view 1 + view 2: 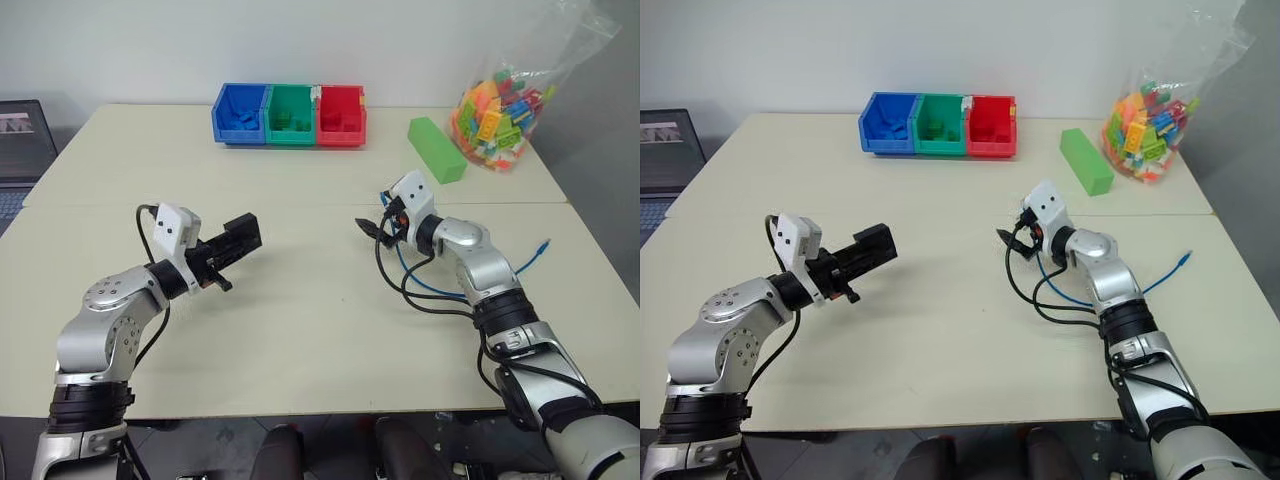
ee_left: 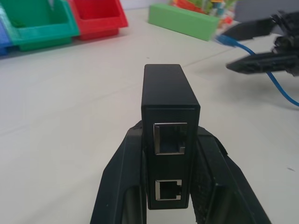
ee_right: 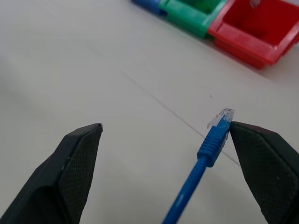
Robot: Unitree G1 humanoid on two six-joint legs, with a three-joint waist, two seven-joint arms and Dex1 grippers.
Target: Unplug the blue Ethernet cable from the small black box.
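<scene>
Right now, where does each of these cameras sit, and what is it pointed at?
Left eye and right eye: on the head, looking forward and down over the table; both arms show.
Left wrist: along the left gripper, shut on the small black box, both ports unplugged.
Right wrist: between the open right gripper's fingers, the blue Ethernet cable plug beside one.
Shared: both wrist views show the red bin and green bin.

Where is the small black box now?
The small black box is clamped in the left gripper, held above the table's left side, both ports empty, apart from the blue Ethernet cable.
</scene>
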